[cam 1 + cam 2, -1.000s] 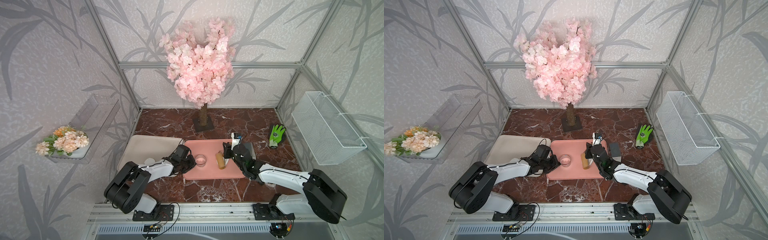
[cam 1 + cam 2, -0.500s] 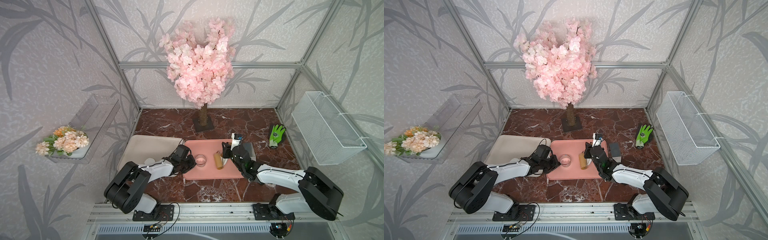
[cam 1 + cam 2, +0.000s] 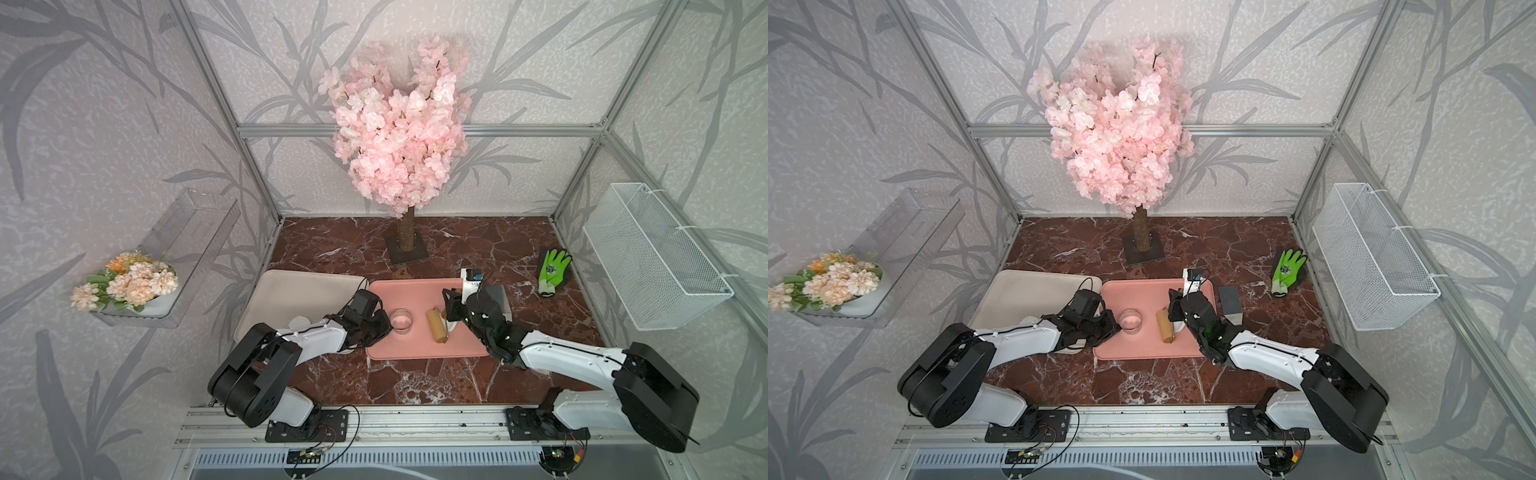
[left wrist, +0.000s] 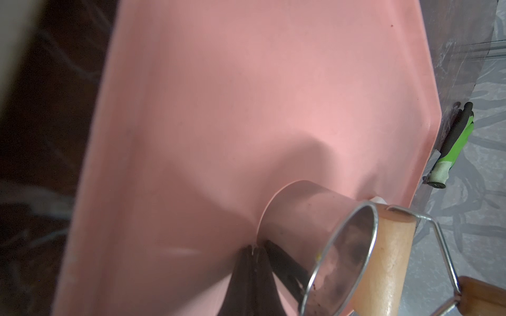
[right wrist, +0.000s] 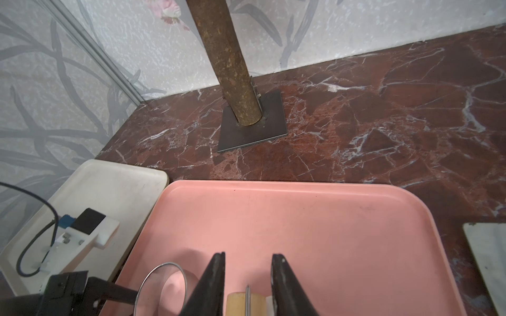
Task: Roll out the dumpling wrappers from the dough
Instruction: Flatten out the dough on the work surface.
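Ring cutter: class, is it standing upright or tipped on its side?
Upright: in both top views the ring cutter shows its round opening upward, base on the pink tray.

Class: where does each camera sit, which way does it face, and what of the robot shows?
Top views: high in front, looking down; left arm and right arm show.
Left wrist: looks across the pink tray; shut left hand shows.
Right wrist: faces the tree trunk; right hand shows.
Shared: both wrist views show the ring cutter.

Pink tray w/ dough beside rolling pin
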Robot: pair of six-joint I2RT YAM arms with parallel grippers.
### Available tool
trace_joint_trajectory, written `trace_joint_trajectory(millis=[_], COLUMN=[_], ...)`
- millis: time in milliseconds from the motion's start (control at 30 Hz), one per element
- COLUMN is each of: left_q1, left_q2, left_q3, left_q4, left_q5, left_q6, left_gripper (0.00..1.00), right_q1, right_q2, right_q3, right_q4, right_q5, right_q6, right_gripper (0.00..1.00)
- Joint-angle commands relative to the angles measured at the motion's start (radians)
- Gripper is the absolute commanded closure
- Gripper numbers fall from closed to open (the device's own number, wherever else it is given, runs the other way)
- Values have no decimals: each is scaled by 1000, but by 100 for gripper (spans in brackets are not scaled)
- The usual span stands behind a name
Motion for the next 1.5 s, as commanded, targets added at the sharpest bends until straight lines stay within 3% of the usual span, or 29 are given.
trace_joint_trajectory(millis=[0,367,600,1467], left_q1=[5,4,5,4], left_q2=[53,50,47,50], left_q3=[-46,-43,-48,-50], left_q4=[-172,-176,-173,-168], left_q5=[-51,-50,-50,-45], left_q6=[5,8,5,7], left_gripper=[100,100,100,100], right_q1=[10,-76,-99,-106], right_q2=[-76,-127,-160,-208], right_q3=[62,-11,-121,-158], right_q4=[-89,-115,-179,-267], right_q5=[-55,26,151,208], right_q6=[-66,-92,-19,-7], right_gripper=[100,100,100,100])
